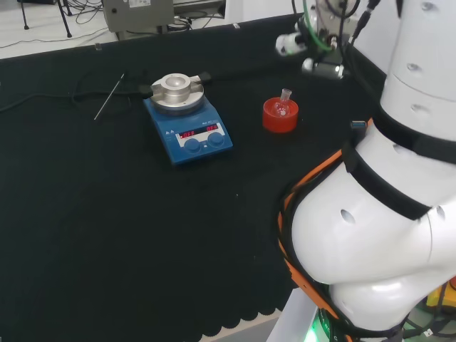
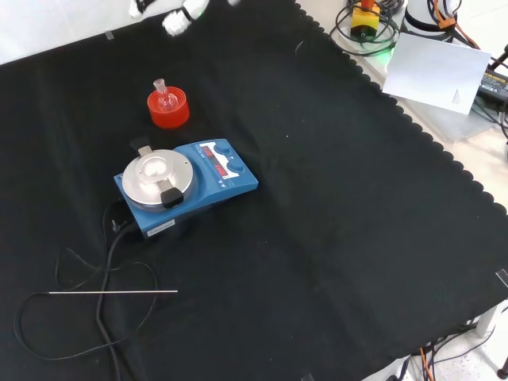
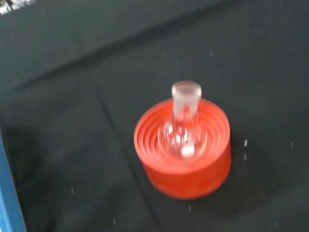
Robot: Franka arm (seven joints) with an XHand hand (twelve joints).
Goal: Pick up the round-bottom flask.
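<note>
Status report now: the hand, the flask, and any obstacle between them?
Hand above the cloth, apart from flask, fingers unclear. Round-bottom flask upright in red stand. Nothing between them.

Flask on stand: round-bottom flask sits upright in red ribbed stand, neck up; nothing above the neck in the wrist view; bare black cloth around the stand.
Nearest obstacle: blue hotplate stirrer, left of the stand in the head view, near but apart from it; a strip of cloth lies between.
Hand: hand is up and right of the stand in the head view, apart from the flask; open space between.
Far clutter: thin metal rod and black cable lie beyond the stirrer, well apart from the stand.
</note>
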